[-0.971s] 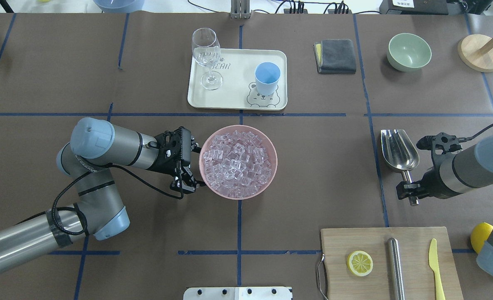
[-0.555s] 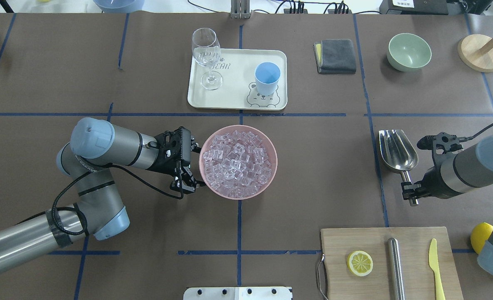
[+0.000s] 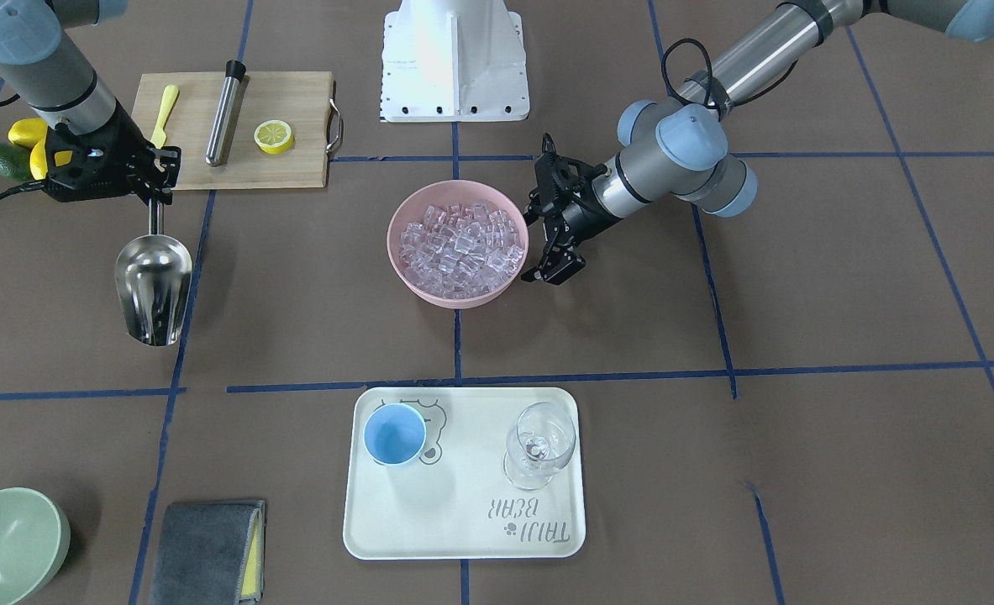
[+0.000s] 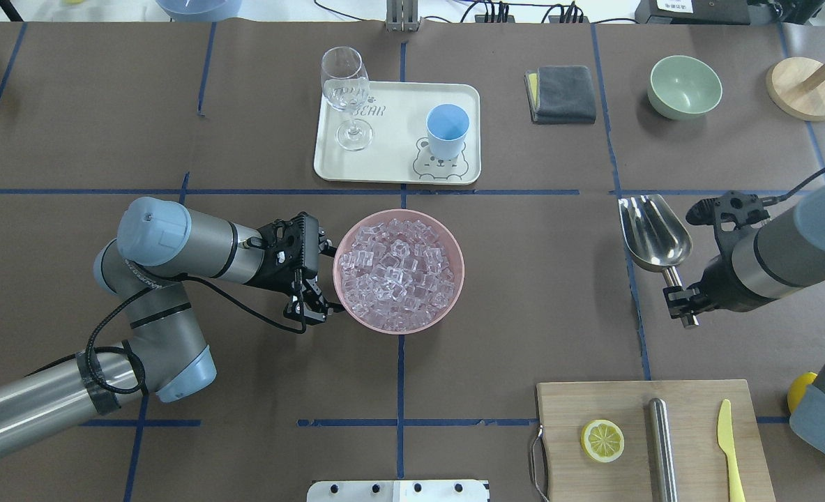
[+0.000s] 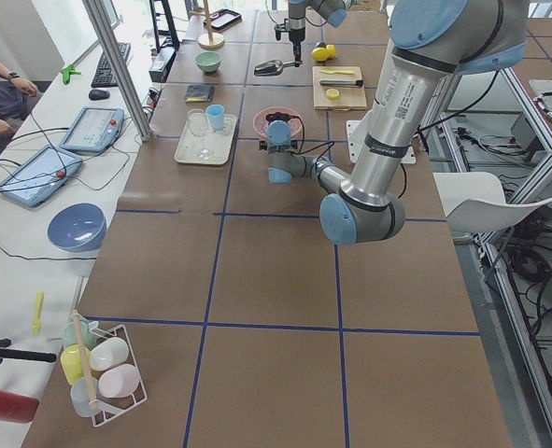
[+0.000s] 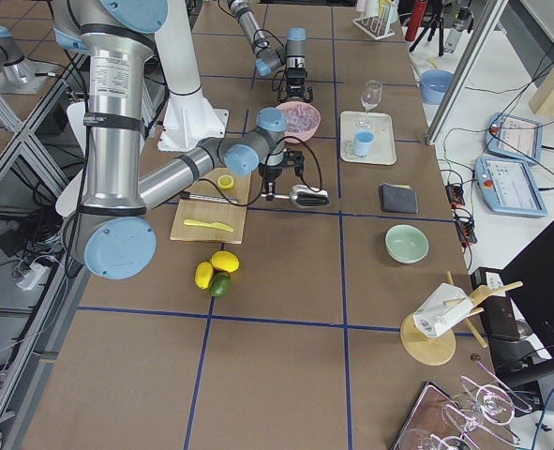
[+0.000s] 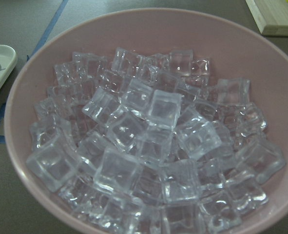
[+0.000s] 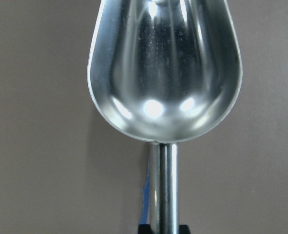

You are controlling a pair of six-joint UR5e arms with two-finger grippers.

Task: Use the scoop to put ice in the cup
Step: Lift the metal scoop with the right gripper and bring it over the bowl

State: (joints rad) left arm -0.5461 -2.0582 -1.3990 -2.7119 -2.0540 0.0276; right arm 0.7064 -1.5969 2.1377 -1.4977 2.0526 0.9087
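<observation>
The ice (image 4: 395, 272) fills a pink bowl (image 4: 462, 273) at the table's middle; it also shows in the front view (image 3: 459, 239) and fills the left wrist view (image 7: 153, 146). My left gripper (image 4: 320, 282) is open, with its fingers spread beside the bowl's left rim. The light-blue cup (image 4: 447, 129) stands empty on a white tray (image 4: 391, 167). My right gripper (image 4: 684, 307) is shut on the handle of the steel scoop (image 4: 653, 233). The scoop is empty, held just above the table at the right, bowl pointing away from me (image 8: 163, 73).
A wine glass (image 4: 346, 97) stands on the tray's left. A cutting board (image 4: 565, 418) at the near right holds a lemon slice (image 4: 602, 440), a steel tube (image 4: 660, 446) and a yellow knife (image 4: 729, 446). A grey cloth (image 4: 562, 94) and a green bowl (image 4: 684, 87) lie far right.
My right gripper has lifted the scoop a little. The left arm and the bowl of ice have not moved.
</observation>
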